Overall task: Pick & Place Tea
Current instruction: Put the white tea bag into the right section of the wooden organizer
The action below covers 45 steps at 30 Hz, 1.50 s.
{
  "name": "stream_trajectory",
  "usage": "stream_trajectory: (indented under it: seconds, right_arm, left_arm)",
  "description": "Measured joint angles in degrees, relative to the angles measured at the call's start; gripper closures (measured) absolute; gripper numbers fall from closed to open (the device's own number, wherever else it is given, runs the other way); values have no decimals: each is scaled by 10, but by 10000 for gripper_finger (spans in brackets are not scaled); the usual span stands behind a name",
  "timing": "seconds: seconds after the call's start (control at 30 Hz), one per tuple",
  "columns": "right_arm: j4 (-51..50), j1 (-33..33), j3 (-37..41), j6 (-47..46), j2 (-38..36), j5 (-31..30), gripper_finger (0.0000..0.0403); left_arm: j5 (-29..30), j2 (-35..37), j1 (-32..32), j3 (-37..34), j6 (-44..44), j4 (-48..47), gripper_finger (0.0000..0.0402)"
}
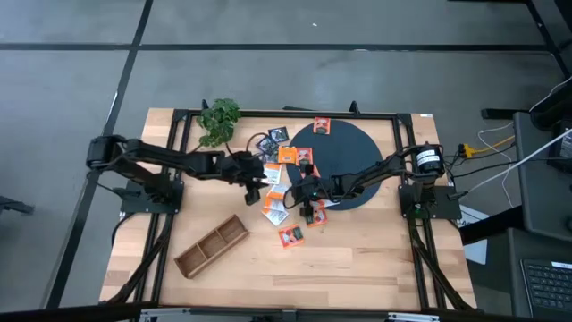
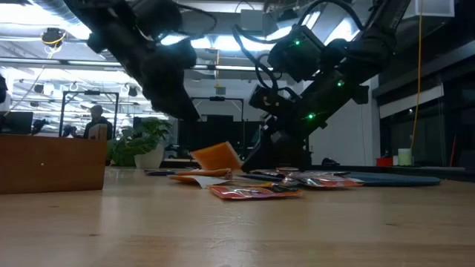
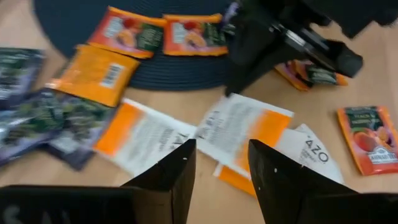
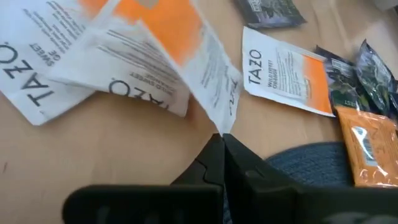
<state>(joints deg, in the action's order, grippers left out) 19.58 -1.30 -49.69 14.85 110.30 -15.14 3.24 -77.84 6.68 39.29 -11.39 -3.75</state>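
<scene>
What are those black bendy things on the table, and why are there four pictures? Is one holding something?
They are two robot arms, each ending in a two-finger gripper. One picture looks down from above, one looks across the tabletop, and two come from cameras on the arms' wrists. On the wooden table lie small tea sachets, a dark disc, a wooden tray and a green plant. The right gripper has pinched the corner of a white-and-orange sachet. The left gripper is open above the sachets, holding nothing.

Roughly fifteen tea sachets [image 1: 290, 235] (pile overlaps), one tray [image 1: 211, 246], one disc [image 1: 344, 143], one plant [image 1: 219, 119].
</scene>
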Motion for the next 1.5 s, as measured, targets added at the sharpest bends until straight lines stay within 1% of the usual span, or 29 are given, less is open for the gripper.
stream_trajectory:
  seconds: [0.07,0.17,0.37,0.5,0.63,0.77,0.83,0.93,1.03,1.07,1.1,1.27,1.37,1.5]
  right_arm:
    - [2,0,0,7,0,-1,400]
    - [20,0,0,41,0,-1,401]
    - [47,-6,0,121,-15,-2,401]
    - [56,-16,-1,155,-34,-8,402]
    - [55,-33,-1,186,-52,-20,402]
    - [57,-55,-1,222,-64,-60,403]
    - [58,-63,0,240,-67,-69,403]
    - [63,-71,-1,245,-69,-82,403]
    - [75,-73,0,248,-70,-85,403]
    - [86,-73,0,249,-70,-85,403]
    - [98,-73,0,252,-70,-85,403]
    - [157,-74,0,290,-70,-95,403]
    - [170,-74,0,309,-70,-94,403]
    - [191,-74,0,310,-70,-94,403]
  left_arm:
    - [13,15,0,0,0,-19,258]
    - [10,22,0,0,-7,-31,258]
    - [-55,22,6,0,-26,-40,258]
    - [-97,22,26,0,-45,-41,258]
    - [-164,22,56,0,-52,-38,258]
    - [-250,22,96,0,-64,-36,258]
    - [-287,22,117,0,-68,-31,258]
    - [-355,22,143,0,-70,-4,256]
    - [-429,19,156,1,-87,31,247]
    - [-445,17,158,1,-94,38,243]
    - [-455,15,160,1,-100,42,238]
    - [-467,3,159,1,-106,54,218]
    - [-487,1,159,1,-106,59,209]
    - [-495,1,157,1,-106,62,206]
